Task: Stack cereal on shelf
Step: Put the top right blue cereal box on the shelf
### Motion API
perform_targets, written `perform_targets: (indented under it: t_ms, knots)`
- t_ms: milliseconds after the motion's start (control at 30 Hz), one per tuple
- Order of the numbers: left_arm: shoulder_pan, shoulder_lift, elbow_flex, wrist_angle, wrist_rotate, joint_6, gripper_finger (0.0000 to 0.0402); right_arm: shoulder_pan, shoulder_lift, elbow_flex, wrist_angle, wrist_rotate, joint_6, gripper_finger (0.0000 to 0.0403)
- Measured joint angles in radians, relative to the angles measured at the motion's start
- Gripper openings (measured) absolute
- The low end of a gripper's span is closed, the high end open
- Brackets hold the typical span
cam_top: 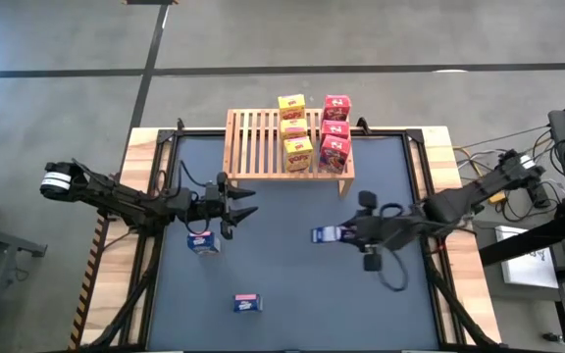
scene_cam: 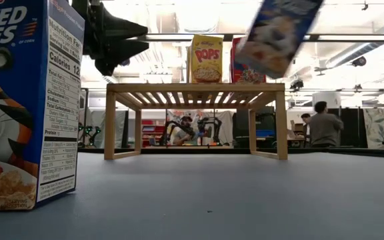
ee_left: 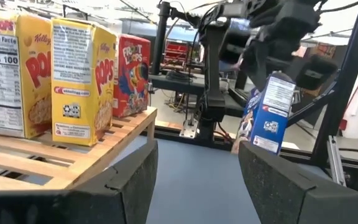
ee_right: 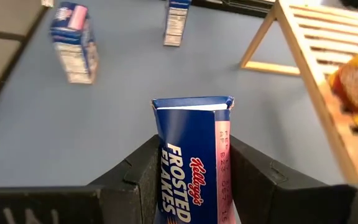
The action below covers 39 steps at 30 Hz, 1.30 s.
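Our right pincer (ee_right: 194, 180) squeezes a small blue cardboard cereal box (ee_right: 194, 155) up above the dark tabletop (cam_top: 292, 284). Our left pincer (cam_top: 235, 204) waits half open beside the light wooden slatted shelf (cam_top: 253, 142), where yellow boxes (cam_top: 295, 127) and red boxes (cam_top: 335, 127) stand.

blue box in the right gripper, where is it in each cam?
High view: held blue box at the right gripper, over the mat right of centre.
Low view: tilted in the air, top right, above the shelf.
Left wrist view: right of centre, hanging under the right arm.
Right wrist view: bottom centre, between the fingers.
Shared landmark: the shelf with yellow and red boxes.
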Motion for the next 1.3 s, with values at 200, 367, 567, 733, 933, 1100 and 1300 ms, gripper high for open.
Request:
perform_targets:
  t_ms: [200, 367, 567, 733, 933, 1100, 1300]
  knots:
    - [-0.002, 0.000, 0.000, -0.023, 0.009, 0.000, 0.0208, -0.062, 0.235, 0.181, 0.011, 0.003, -0.068, 0.0148]
    - [-0.017, 0.014, 0.000, -0.032, 0.066, 0.001, 0.0208, -0.101, 0.395, 0.297, 0.027, 0.007, -0.116, 0.0148]
    - [-0.043, 0.084, 0.017, -0.030, 0.069, 0.053, 0.0208, -0.171, 0.481, 0.361, 0.040, 0.007, -0.116, 0.0148]
    - [-0.051, 0.198, 0.114, -0.074, 0.069, 0.092, 0.0220, -0.230, 0.490, 0.349, 0.107, -0.048, -0.112, 0.0148]
    - [-0.051, 0.302, 0.282, -0.291, 0.027, 0.128, 0.0260, -0.259, 0.489, 0.339, 0.110, -0.115, -0.113, 0.0148]
    - [-0.051, 0.339, 0.367, -0.417, 0.026, 0.129, 0.0296, -0.257, 0.486, 0.325, 0.089, -0.119, -0.103, 0.0148]
    - [-0.050, 0.332, 0.364, -0.395, 0.067, 0.108, 0.0309, -0.257, 0.471, 0.295, 0.082, -0.114, -0.094, 0.0148]
